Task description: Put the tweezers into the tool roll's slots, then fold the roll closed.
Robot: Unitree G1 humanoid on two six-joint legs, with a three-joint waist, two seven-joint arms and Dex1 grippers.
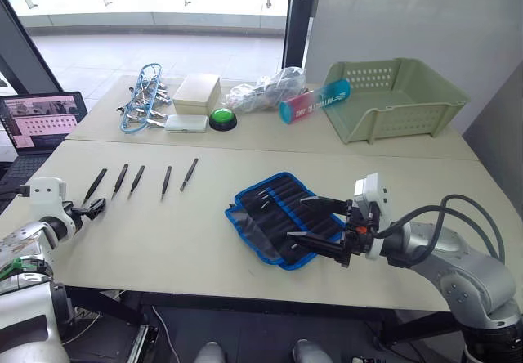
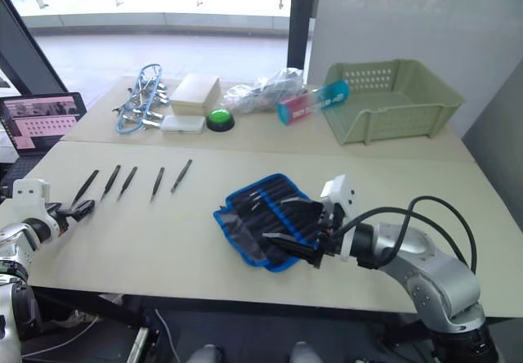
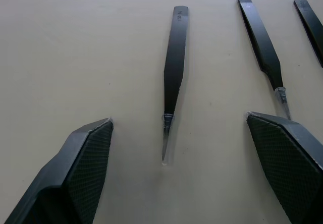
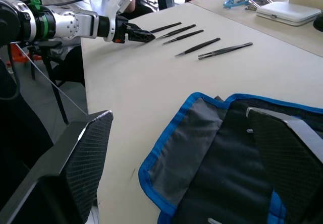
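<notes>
On the near table (image 1: 188,240), at my left side, five tweezers (image 1: 138,181) lie in a row, all apart from each other and all well apart from the tool roll (image 1: 282,216). None of them is in the slots (image 1: 286,203) yet, but some others are, so I judge that the task is already under way, at the step of taking the next tweezer.

My left gripper (image 3: 179,163) is low over the table with its fingers spread wide, released and holding nothing. Between the two fingers (image 3: 83,158) lies the outermost tweezer (image 3: 173,72), with its thin tip pointing toward my wrist. The second tweezer (image 3: 262,42) lies just beside my other finger, its tip almost under it.

My right gripper (image 1: 323,228) is also released, with the fingers apart over the right part of the roll. The roll lies unfolded on the table, blue edge all around, the inner face up. The lower finger does not touch the fabric but only hangs above it.

For the next move I think the left gripper must go a little forward and down, so that the fingers close on the wider body of the tweezer and not on the tip. The tweezer is flat and slim, so the fingers must come very near the table surface, and the neighbouring tweezer should not be pushed. Then it must be carried across to the roll, which the right gripper could hold steady.
</notes>
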